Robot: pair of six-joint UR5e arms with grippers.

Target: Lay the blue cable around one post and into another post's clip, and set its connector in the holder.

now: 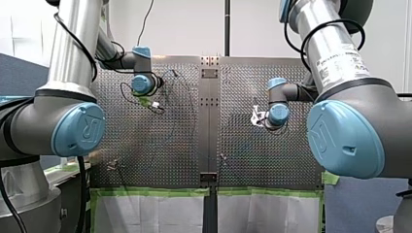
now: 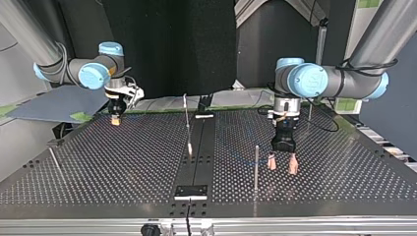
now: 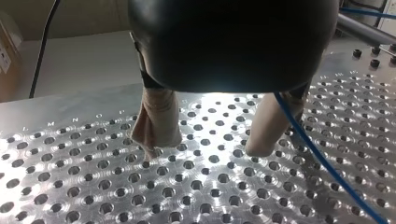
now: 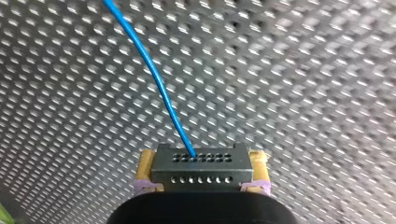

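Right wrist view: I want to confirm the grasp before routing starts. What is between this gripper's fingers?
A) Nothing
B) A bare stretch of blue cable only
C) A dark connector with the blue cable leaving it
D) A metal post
C: the right gripper is shut on the connector, a dark block with rows of holes, and the blue cable runs out of its face.

Left wrist view: hides the upper run of the thin blue cable (image 3: 327, 170) behind my left gripper (image 3: 208, 144). Right wrist view: blurs the perforated metal table (image 4: 303, 70), masks the base of the dark grey rectangular connector (image 4: 201, 169).
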